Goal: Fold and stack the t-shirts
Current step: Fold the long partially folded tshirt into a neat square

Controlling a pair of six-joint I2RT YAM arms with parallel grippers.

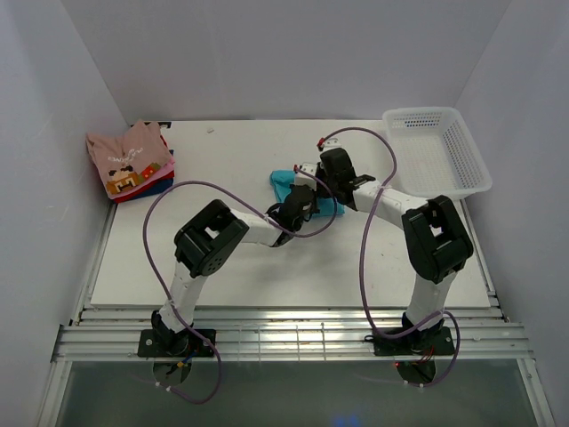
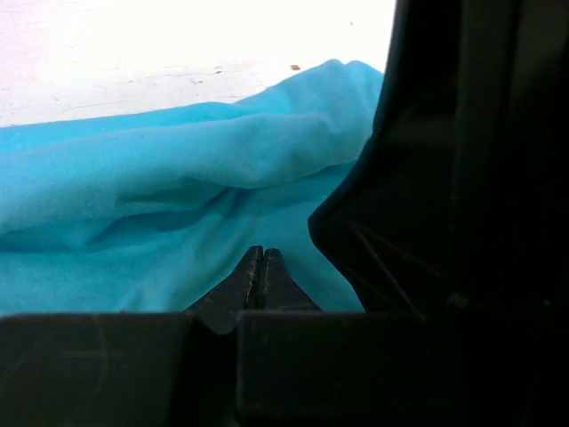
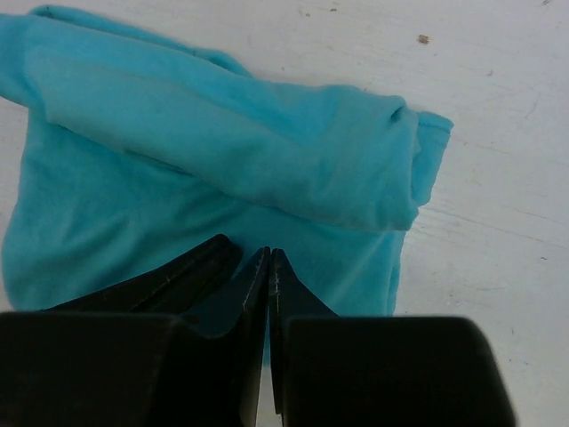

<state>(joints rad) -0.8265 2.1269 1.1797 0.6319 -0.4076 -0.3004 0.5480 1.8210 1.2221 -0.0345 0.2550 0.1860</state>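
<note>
The teal t-shirt (image 1: 283, 183) lies bunched and partly folded at the table's middle. It fills the left wrist view (image 2: 133, 178) and the right wrist view (image 3: 222, 133), with a rolled fold across its top. My left gripper (image 1: 300, 199) (image 2: 259, 254) is shut with its tips on the shirt's near part. My right gripper (image 1: 311, 176) (image 3: 268, 258) is shut over the shirt's middle, close beside the left gripper's fingers (image 3: 169, 276). A folded stack (image 1: 130, 160), pink pixel-graphic shirt on top of red and dark blue ones, sits at the far left.
A white mesh basket (image 1: 437, 151) stands at the far right of the white table (image 1: 222, 258). The two arms meet over the shirt, with purple cables looping above them. Grey walls close in both sides and the back.
</note>
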